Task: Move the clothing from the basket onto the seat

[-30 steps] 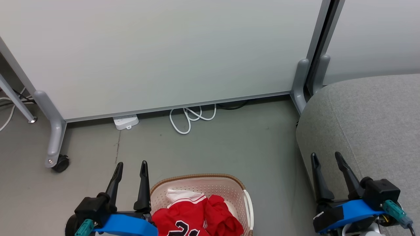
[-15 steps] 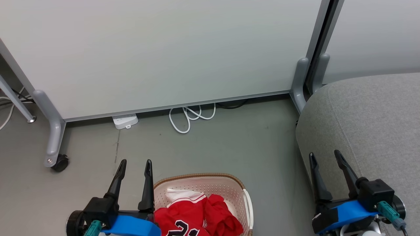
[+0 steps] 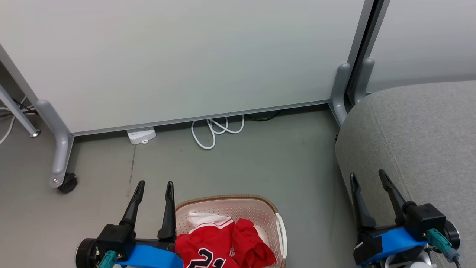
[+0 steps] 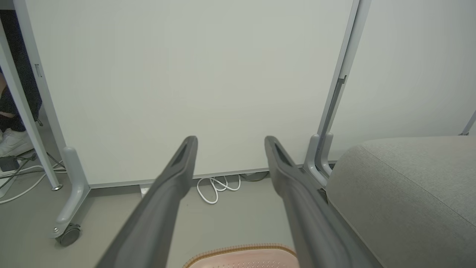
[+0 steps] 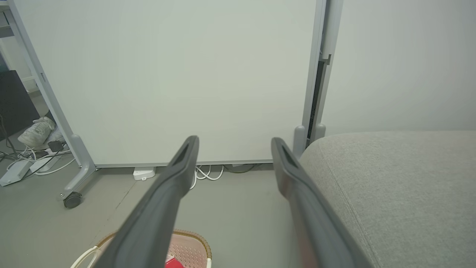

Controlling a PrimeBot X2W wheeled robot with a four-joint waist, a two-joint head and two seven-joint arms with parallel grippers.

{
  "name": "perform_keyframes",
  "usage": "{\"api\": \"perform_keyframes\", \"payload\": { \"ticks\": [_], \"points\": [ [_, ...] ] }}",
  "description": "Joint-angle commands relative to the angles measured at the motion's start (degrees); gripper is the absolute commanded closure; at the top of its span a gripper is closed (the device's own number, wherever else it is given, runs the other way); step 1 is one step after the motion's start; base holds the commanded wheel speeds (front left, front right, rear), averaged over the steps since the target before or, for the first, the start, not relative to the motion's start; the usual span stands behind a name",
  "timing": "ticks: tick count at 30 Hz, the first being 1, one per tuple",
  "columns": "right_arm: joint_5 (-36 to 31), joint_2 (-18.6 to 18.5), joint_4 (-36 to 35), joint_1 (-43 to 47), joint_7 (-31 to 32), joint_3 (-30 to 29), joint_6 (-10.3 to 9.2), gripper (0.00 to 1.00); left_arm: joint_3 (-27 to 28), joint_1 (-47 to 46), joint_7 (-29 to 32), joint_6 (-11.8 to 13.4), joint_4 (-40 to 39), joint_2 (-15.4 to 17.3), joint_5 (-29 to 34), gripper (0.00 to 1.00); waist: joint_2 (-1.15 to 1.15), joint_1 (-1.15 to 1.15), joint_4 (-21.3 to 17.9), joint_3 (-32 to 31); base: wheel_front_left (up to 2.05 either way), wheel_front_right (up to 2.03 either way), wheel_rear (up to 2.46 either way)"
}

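The bright red fabric jerseys point(image 3: 219, 247) lie in the oval cream plastic basket point(image 3: 238, 201), both cut off at the bottom edge. The left gripper point(image 3: 155, 183) and right gripper point(image 3: 366, 174) gape wide and empty above the grey floor point(image 3: 260, 163), beside the grey upholstered seat point(image 3: 420, 141).

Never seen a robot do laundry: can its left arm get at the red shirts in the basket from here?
Probably yes. The left gripper is open and empty beside the basket, whose top is uncovered, with the clothing heaped inside. Nothing stands between them, though it must swing over and dip.
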Motion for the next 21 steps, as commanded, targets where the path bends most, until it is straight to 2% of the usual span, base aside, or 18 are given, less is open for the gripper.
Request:
{"api": "perform_keyframes", "payload": {
  "ticks": [1, 10, 17, 21],
  "points": [
    [0.10, -0.24, -0.04, -0.15, -0.41, 0.09, -0.02, 0.00, 0.02, -0.52, -0.19, -0.15, 0.08, 0.31, -0.01, 0.00, 0.00, 0.00, -0.02, 0.10, 0.00, 0.00, 0.00],
    [0.63, -0.23, -0.91, -3.55, -0.62, 1.56, -0.02, 0.00, -0.25, -1.05, -0.19, -1.46, 2.81, 0.58, 0.82, 0.00, 0.00, 0.00, -2.79, 4.05, 0.00, 0.00, 0.00],
    [1.46, -0.21, -1.94, -8.74, -2.01, 3.76, -0.03, 0.00, 0.13, -4.32, -0.19, -2.92, 8.43, 1.38, 0.26, 0.00, 0.00, 0.00, -7.34, 13.01, 0.00, 0.00, 0.00],
    [2.72, -0.19, -1.05, -12.19, -3.36, 5.18, -0.03, 0.00, -0.50, -8.88, 1.28, -3.26, 15.21, 2.48, 1.21, 0.00, 0.00, 0.00, -10.19, 20.06, 0.00, 0.00, 0.00]
  ]
}}
